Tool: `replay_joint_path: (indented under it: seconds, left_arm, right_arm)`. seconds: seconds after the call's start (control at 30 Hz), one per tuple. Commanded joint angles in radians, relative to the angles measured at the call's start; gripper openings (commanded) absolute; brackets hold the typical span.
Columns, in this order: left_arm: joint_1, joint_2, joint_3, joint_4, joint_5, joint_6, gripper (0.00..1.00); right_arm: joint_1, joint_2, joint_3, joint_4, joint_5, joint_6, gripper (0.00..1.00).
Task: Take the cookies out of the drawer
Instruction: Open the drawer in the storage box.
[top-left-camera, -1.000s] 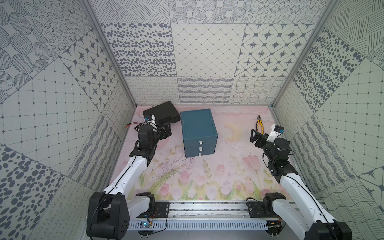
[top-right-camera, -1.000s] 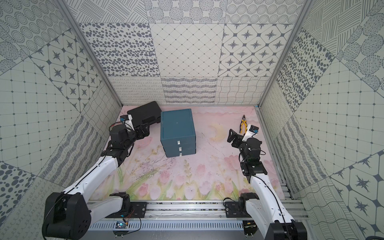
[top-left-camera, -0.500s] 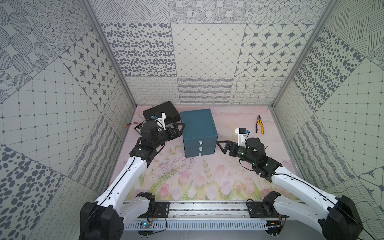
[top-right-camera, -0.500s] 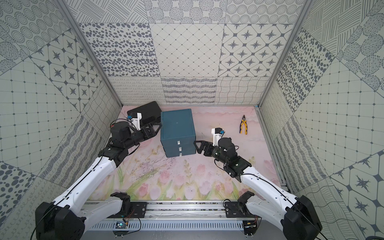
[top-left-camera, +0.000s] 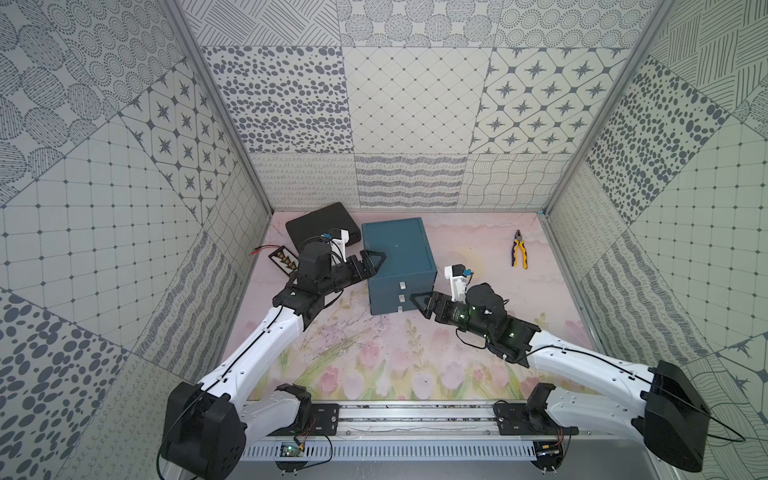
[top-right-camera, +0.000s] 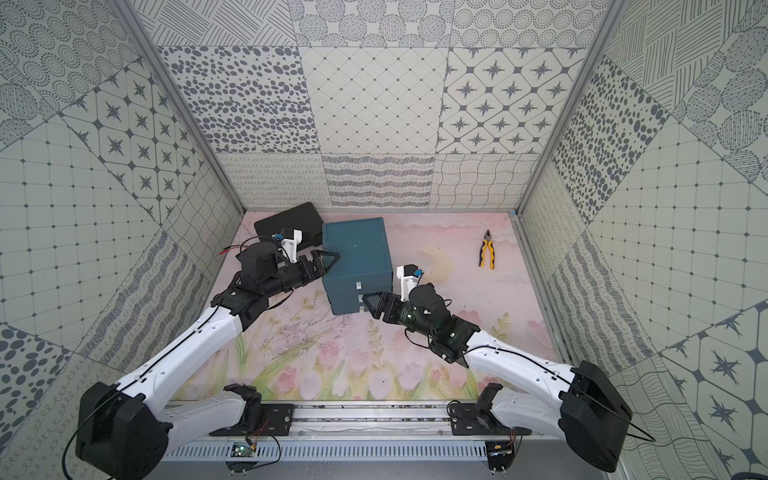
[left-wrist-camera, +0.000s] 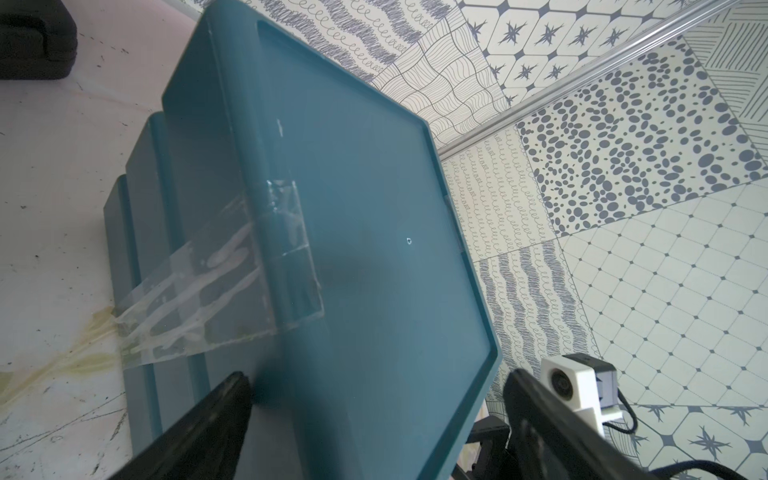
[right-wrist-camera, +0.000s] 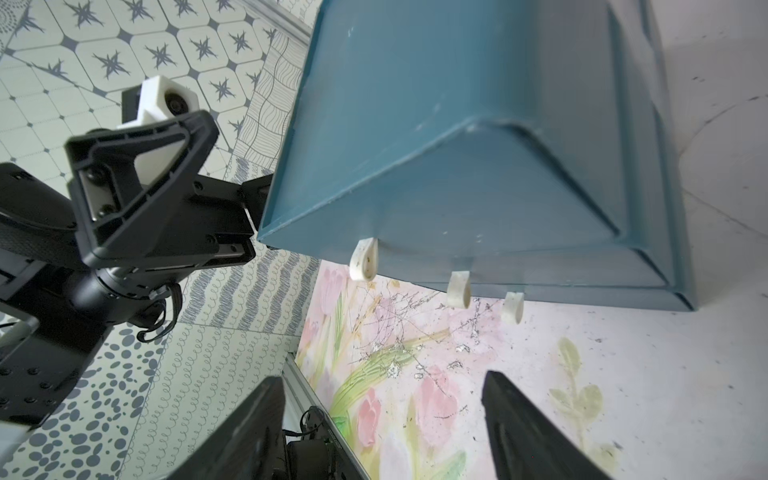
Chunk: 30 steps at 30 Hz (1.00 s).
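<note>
Toward the far middle of the floral mat (top-left-camera: 374, 357), in both top views, a teal drawer unit (top-left-camera: 397, 249) (top-right-camera: 355, 249) is seen with all three drawers shut; the cookies are not seen in any view. The left arm is stretched out from the near left, and the left gripper (top-left-camera: 376, 264) (top-right-camera: 329, 259) is held level at the unit's upper left edge, jaws spread. The right arm is bent in from the near right, and the right gripper (top-left-camera: 417, 305) (top-right-camera: 371, 304) is held high, just in front of the drawer fronts, jaws apart and empty. Yellow-handled pliers (top-left-camera: 518, 254) are seen at the far right, well apart.

From the left wrist, the left gripper (left-wrist-camera: 376, 376) is shown wide open, with the unit's top corner lying between its fingers (left-wrist-camera: 199, 428). Clear tape (left-wrist-camera: 216, 282) is stuck over the unit's edge.

From the right wrist, the right gripper (right-wrist-camera: 382, 378) is shown open and pointed toward three white handles (right-wrist-camera: 459, 289), none of them touched.
</note>
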Motion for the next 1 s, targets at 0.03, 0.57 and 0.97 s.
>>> replay_joint_path:
  seconds: [0.03, 0.57, 0.97]
  left_arm:
    - [-0.022, 0.02, 0.022, 0.013, 0.017, -0.013, 0.99]
    - [-0.051, 0.073, 0.048, -0.038, 0.01, 0.019, 0.99]
    - [-0.055, 0.075, 0.056, -0.07, 0.001, 0.04, 0.99]
  right_arm:
    - [0.002, 0.078, 0.072, 0.134, -0.01, 0.036, 0.7]
    - [0.002, 0.255, 0.16, 0.192, 0.062, 0.072, 0.42]
    - [0.002, 0.258, 0.187, 0.131, 0.104, 0.03, 0.17]
